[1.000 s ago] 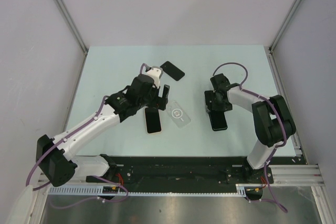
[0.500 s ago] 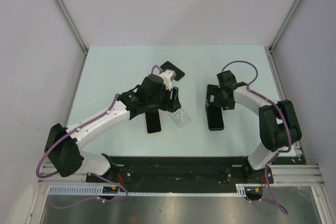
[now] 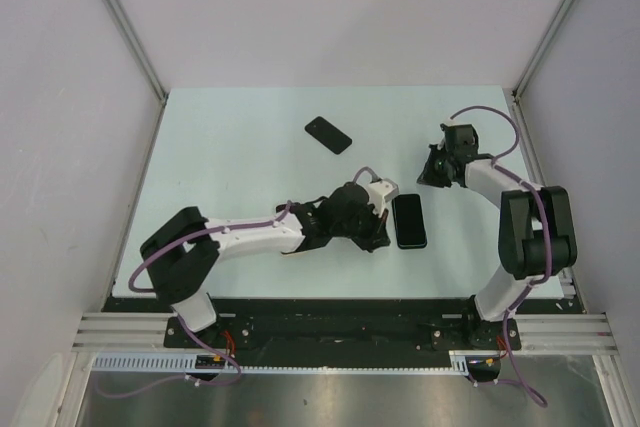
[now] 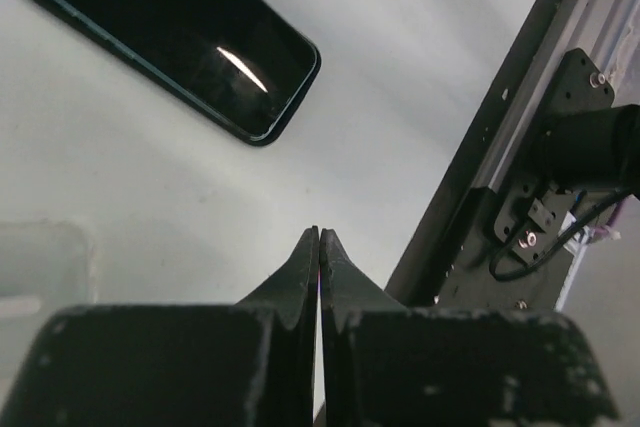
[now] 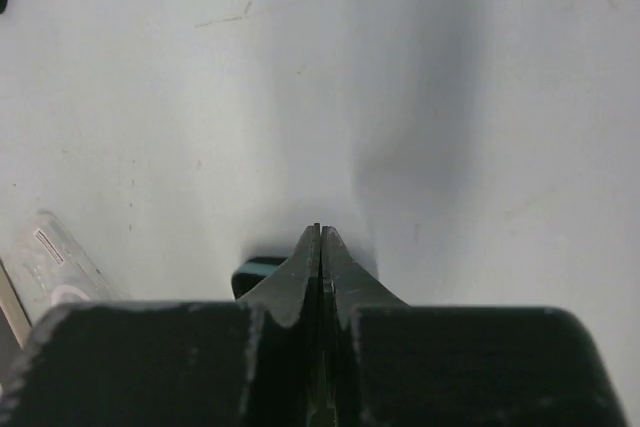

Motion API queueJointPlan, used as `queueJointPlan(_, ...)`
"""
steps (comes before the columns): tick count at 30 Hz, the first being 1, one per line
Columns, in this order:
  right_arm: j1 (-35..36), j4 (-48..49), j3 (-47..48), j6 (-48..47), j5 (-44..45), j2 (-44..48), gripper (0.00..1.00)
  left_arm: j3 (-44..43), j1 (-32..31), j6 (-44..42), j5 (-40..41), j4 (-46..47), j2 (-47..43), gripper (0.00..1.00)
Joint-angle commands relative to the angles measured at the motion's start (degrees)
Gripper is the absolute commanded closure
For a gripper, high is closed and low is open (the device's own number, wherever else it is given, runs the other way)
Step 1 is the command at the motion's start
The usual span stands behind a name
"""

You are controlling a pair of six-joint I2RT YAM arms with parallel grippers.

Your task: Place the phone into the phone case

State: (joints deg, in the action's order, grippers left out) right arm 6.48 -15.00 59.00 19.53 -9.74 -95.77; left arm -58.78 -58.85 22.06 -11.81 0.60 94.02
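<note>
Sitting beside the phone [image 3: 409, 220], the left gripper [image 4: 319, 235] is clenched empty — right gripper [image 5: 318, 231] (farther off) too.

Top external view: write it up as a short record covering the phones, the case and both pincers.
near phone: flat on the table, just right of the left pincer
far phone: flat, angled, toward the far side
clear case: on the table, no phone in it
left pincer: shut, holding nothing
right pincer: shut, holding nothing
task: phone not yet in case
</note>
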Motion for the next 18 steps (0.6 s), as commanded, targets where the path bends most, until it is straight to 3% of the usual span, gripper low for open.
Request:
queueJointPlan(1,0.55,9.2,2.52,1.65,-6.25,-4.77,1.0,-1.6,-1.35,-0.09,-1.81,11.78,4.67,1.0)
queueJointPlan(9,3.27,9.38,3.31,-0.8,-2.83,-9.0,1.0,-1.68,-4.52,0.61,-2.33,18.29,11.89,1.0)
queueJointPlan(18,3.1,4.46,3.4,-2.91,-0.63,-9.35,0.99,-6.16,-5.84,0.79,1.79,16.46,17.6,1.0)
